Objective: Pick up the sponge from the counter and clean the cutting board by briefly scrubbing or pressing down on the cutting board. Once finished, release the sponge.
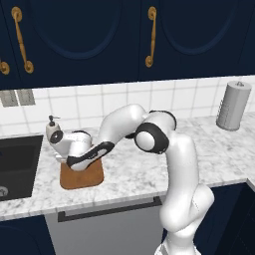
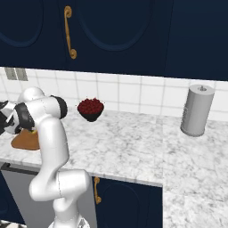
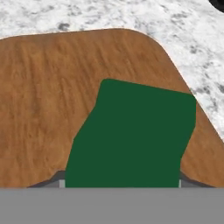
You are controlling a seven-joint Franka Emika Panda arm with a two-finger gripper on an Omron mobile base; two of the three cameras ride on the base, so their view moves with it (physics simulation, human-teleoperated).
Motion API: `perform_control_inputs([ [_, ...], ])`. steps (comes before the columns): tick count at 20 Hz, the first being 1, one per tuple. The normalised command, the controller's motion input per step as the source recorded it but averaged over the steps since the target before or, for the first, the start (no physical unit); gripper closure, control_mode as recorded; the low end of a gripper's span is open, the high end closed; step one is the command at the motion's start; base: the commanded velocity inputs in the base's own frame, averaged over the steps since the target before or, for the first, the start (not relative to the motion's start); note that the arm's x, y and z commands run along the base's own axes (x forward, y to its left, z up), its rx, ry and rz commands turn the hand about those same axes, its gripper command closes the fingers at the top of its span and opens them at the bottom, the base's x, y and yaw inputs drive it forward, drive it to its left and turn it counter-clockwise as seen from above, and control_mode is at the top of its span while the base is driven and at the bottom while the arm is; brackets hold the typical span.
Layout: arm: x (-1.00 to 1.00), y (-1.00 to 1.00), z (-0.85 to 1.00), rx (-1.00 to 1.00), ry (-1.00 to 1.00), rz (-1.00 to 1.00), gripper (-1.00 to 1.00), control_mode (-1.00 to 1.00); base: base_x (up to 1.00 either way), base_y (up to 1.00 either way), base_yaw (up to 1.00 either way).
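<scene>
Gripper pinches the sponge over the board. Pickup's done; contact looks likely, hard to tell. Scrub and release are left.

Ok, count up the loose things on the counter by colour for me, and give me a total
Green: 1, the sponge
Brown: 1, the cutting board
Grey: 1, the canister
White: 1, the soap bottle
Red: 1, the bowl of fruit
Total: 5

White arm stretched low to the left, hand downward, fingers closed on something green.
</scene>
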Motion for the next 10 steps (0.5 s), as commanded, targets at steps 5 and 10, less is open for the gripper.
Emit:
perform_control_inputs([
  [5, -1.0, -0.15, -0.43, 0.0, 0.06, 0.0, 1.0, -1.0, 0.0, 0.0, 0.0],
  [10, -1.0, -0.15, -0.43, 0.0, 0.06, 0.0, 1.0, -1.0, 0.0, 0.0, 0.0],
])
